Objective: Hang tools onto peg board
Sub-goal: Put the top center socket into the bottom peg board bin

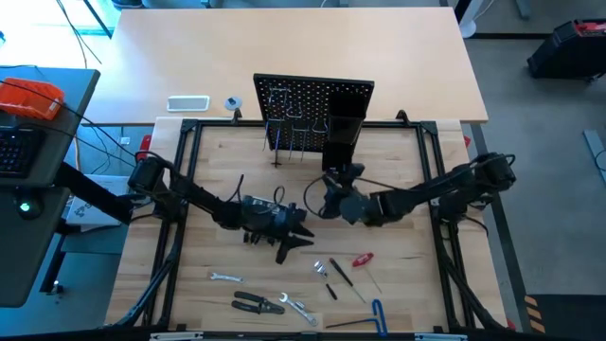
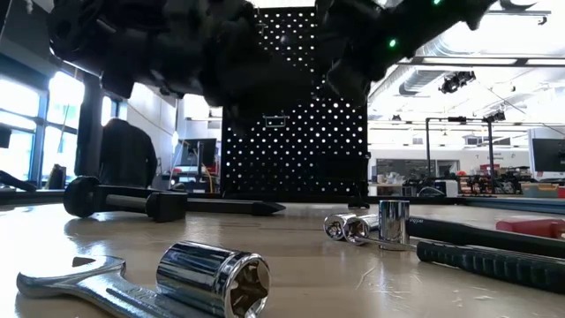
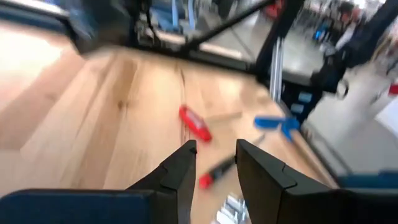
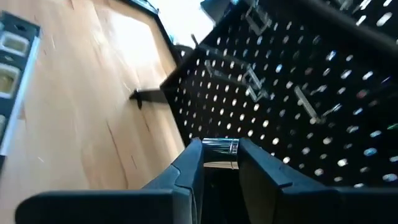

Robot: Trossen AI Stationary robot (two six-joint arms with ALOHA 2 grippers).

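Bench [image 1: 204, 224] is carrying the peg board [image 1: 317, 104], standing upright at the far edge, hooks on its face. Left hand [image 1: 294, 242] is hovering mid-bench, fingers slightly apart, pinching nothing visible. Right hand [image 4: 217, 158] is sitting just in front of the board, pinching a shiny socket [image 4: 219, 149]. Pliers [image 1: 258, 303], wrenches [image 1: 225, 278], red screwdriver [image 1: 363, 259] and blue hex key [image 1: 379, 313] are lying on the near bench, well apart from the board.
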